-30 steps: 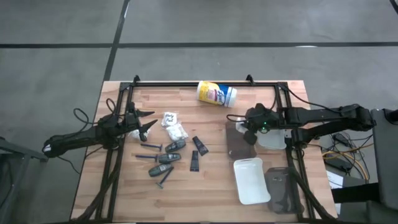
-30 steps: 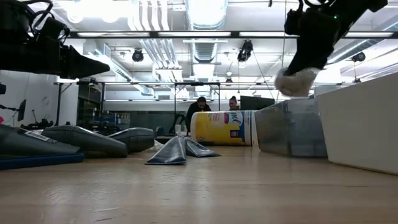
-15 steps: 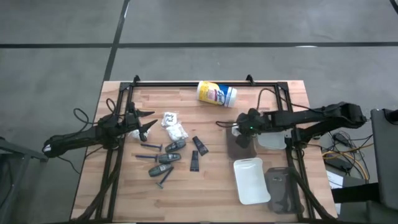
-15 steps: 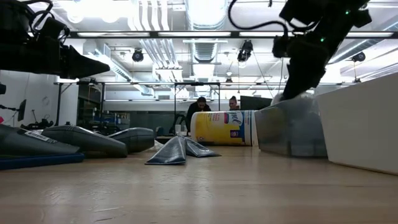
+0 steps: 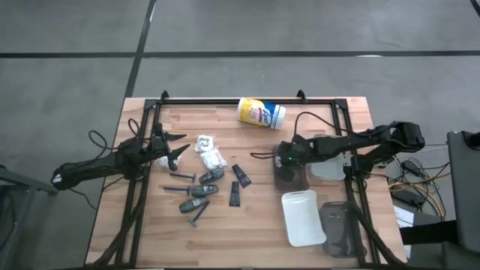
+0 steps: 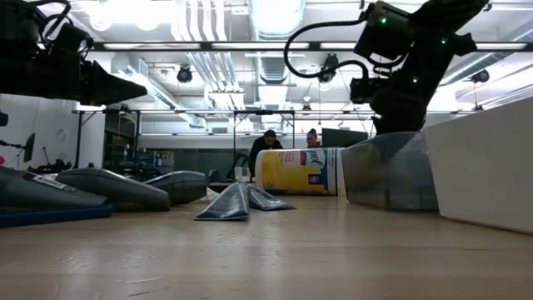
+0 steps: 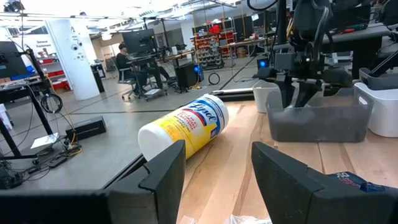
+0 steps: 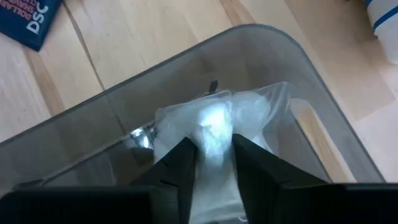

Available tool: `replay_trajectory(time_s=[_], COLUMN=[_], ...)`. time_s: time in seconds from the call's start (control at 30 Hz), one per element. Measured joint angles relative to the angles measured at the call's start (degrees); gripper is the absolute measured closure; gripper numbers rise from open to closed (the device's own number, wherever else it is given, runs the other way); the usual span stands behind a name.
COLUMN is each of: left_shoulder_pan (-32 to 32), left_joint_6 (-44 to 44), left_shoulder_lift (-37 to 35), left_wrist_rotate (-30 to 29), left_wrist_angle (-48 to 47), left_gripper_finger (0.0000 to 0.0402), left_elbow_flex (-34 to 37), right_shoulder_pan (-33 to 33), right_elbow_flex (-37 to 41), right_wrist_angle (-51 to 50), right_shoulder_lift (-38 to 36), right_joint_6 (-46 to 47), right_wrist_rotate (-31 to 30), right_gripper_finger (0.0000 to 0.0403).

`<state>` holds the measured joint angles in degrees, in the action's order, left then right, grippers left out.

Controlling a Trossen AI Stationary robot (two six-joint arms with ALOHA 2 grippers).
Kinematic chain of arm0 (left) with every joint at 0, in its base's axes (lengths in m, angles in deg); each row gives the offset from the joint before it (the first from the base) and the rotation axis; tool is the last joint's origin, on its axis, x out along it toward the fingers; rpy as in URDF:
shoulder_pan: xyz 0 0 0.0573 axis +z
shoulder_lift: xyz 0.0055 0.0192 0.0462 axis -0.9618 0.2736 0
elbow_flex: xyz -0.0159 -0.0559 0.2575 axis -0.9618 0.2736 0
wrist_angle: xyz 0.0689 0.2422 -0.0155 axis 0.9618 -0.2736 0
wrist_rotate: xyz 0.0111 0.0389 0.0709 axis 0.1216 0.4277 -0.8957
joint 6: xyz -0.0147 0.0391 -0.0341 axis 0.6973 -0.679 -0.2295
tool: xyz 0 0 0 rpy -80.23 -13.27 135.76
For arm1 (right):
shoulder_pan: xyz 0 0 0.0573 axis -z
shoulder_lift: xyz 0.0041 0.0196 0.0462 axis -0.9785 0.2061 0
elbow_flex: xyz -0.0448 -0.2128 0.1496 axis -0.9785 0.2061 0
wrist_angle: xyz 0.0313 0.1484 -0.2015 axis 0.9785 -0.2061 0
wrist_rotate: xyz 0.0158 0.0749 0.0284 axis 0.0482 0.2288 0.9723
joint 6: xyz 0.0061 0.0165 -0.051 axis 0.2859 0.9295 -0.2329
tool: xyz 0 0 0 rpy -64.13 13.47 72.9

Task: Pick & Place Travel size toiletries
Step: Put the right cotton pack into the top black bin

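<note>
The right gripper (image 8: 211, 163) is lowered inside the clear tray (image 5: 289, 176) on the right half of the table (image 5: 247, 229), its fingers (image 8: 180, 163) on either side of a white crinkly packet (image 8: 214, 121). Whether the packet is pinched or already let go cannot be told. The tray's curved rim is seen just beyond the fingertips, so little room is left there.

The left gripper (image 5: 174, 148) is held above the table near its left edge, its jaws spread and empty. The other toiletries (image 5: 206, 180) are clustered just beside it: white packets, grey tubes and black sticks. Bare wood is left between this cluster and the trays. A yellow canister (image 5: 261, 113) is laid near the far edge.
</note>
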<state>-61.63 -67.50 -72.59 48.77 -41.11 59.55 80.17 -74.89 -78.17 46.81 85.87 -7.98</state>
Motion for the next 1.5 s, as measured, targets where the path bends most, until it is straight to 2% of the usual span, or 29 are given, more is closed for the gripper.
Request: replay_trajectory(time_s=[0.33, 0.57, 1.23, 1.5], left_shoulder_pan=[0.01, 0.00, 0.01, 0.00], left_joint_6=[0.01, 0.00, 0.00, 0.00], left_shoulder_lift=[0.02, 0.02, 0.01, 0.02], left_wrist_rotate=[0.00, 0.00, 0.00, 0.00], left_wrist_angle=[0.00, 0.00, 0.00, 0.00], left_gripper_finger=[0.0211, 0.0211, 0.0211, 0.0211], left_elbow_flex=[-0.01, -0.01, -0.01, 0.00], right_shoulder_pan=[-0.02, -0.02, -0.02, -0.02], right_elbow_flex=[-0.04, -0.15, -1.18, -2.60], right_wrist_angle=[-0.14, 0.11, 0.40, 6.99], right_shoulder_lift=[-2.81, -5.33, -5.19, -5.21], right_joint_6=[0.00, 0.00, -0.66, -0.65], right_wrist_rotate=[0.00, 0.00, -0.13, -2.45], right_gripper_finger=[0.0201, 0.0158, 0.0087, 0.0081])
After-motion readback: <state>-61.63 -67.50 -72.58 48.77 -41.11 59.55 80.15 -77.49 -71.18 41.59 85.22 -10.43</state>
